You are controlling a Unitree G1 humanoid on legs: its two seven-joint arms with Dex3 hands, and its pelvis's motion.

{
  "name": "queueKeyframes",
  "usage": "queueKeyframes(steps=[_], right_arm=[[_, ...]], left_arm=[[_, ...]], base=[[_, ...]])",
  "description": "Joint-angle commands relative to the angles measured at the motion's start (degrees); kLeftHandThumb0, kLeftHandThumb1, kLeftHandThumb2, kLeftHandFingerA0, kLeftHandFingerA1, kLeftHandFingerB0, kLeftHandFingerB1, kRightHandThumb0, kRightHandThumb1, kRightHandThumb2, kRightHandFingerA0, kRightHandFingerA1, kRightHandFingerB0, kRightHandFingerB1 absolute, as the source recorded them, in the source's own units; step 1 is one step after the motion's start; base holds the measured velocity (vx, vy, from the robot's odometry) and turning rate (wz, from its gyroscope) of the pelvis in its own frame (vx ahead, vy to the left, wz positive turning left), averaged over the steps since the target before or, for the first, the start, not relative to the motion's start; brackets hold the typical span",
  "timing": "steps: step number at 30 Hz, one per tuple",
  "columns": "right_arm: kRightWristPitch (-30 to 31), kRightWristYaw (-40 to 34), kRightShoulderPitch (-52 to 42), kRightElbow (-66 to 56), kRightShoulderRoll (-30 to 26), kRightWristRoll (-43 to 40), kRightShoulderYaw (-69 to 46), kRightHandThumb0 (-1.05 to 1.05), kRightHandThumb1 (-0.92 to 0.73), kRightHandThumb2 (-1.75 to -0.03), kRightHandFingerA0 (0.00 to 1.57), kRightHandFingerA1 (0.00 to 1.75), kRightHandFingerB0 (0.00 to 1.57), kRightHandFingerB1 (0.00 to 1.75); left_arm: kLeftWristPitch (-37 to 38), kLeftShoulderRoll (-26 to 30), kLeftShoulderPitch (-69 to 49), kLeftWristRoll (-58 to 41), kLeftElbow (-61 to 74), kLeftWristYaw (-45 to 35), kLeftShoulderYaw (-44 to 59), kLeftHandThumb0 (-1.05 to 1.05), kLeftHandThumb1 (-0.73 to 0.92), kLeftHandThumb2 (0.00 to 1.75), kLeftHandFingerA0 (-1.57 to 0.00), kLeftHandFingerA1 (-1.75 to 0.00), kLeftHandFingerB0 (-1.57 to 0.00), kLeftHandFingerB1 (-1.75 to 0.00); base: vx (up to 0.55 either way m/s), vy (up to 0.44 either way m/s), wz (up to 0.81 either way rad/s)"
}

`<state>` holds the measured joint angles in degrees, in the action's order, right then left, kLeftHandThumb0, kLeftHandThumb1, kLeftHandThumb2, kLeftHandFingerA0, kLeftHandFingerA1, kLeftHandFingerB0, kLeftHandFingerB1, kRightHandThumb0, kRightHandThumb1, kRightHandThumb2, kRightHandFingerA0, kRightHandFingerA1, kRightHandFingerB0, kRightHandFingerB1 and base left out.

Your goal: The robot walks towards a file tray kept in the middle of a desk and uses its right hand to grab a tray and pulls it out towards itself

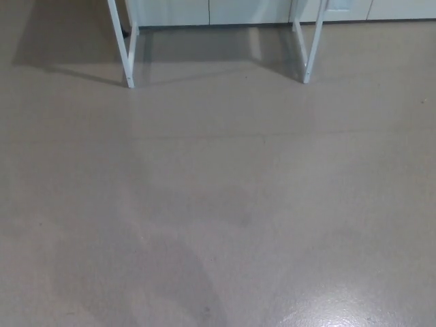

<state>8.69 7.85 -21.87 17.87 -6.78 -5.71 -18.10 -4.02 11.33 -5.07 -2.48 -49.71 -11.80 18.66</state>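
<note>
File tray out of frame, location cannot tell. Both hands unseen, state cannot tell. White metal bench legs (127, 48) stand at top on grey glossy floor (218, 204), white cabinet fronts (248, 10) behind.

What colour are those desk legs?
White, the desk legs stand on grey floor; head view.

Plain grey-beige floor (218, 204) fills the view, with a pale glare patch at bottom right. White frame legs (127, 48) stand up top, white panels (204, 10) behind them.
</note>
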Motion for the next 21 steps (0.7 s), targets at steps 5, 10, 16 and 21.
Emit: queueKeyframes(steps=[5,10,16,21], right_arm=[[8.7,5.2,-4.5,-9.8,2.5,-13.4,-7.0,-0.15,-0.55,-0.55,0.51,0.53,0.30,0.39],[8.3,5.8,-4.4,-8.9,2.5,-12.7,-6.8,-0.13,-0.38,-0.86,0.42,0.64,0.20,0.52],[9.0,5.4,-5.2,-9.6,2.6,-13.0,-6.4,-0.14,-0.38,-0.85,0.37,0.62,0.19,0.52],[9.2,5.7,-5.6,-10.4,2.5,-13.0,-5.9,-0.14,-0.39,-0.86,0.36,0.61,0.17,0.51]], left_arm=[[0.7,0.5,0.3,-10.5,1.2,-8.1,7.2,-0.27,0.32,1.04,-0.22,-0.60,-0.17,-0.57],[0.4,0.7,0.8,-10.2,0.8,-8.6,7.5,-0.24,0.31,1.04,-0.23,-0.61,-0.17,-0.57],[1.2,1.1,0.0,-10.1,0.7,-9.0,6.7,-0.26,0.33,1.05,-0.22,-0.60,-0.17,-0.57],[1.8,1.4,0.4,-10.2,0.0,-8.8,6.4,-0.29,0.33,1.02,-0.26,-0.62,-0.17,-0.57]], base=[[0.00,0.000,0.00],[0.00,0.000,0.00],[0.00,0.000,0.00],[0.02,0.024,0.04]])
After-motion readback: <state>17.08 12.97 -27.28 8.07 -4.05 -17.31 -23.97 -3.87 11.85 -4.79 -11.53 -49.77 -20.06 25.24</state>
